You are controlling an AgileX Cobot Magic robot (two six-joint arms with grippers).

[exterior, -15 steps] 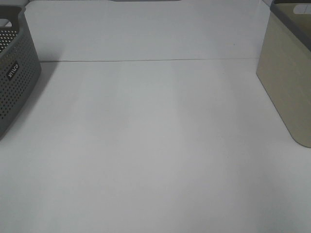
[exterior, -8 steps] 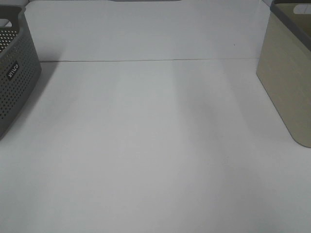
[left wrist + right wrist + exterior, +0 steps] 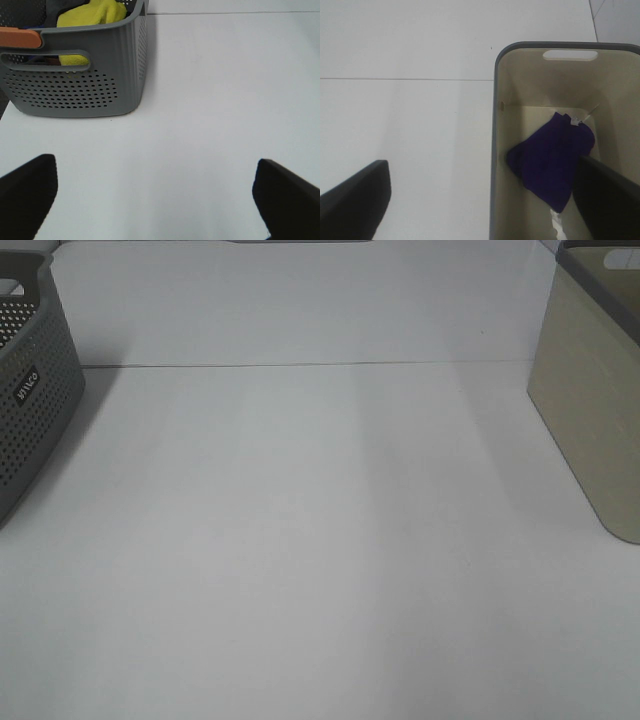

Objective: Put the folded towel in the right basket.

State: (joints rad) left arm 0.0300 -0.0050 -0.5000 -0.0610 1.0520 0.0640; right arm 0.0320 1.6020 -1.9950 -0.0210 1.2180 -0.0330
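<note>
The dark purple towel [image 3: 550,165] lies on the floor of the beige right basket [image 3: 496,125], seen from above in the right wrist view. The basket's side also shows at the right edge of the exterior view [image 3: 590,410]. My right gripper [image 3: 482,200] is open and empty above the basket's near rim, apart from the towel. My left gripper [image 3: 157,200] is open and empty over bare table, in front of the grey left basket [image 3: 85,85]. Neither gripper shows in the exterior view.
The grey perforated basket [image 3: 30,400] stands at the table's left edge and holds a yellow cloth [image 3: 92,12] and other items. A seam [image 3: 300,365] runs across the white table at the back.
</note>
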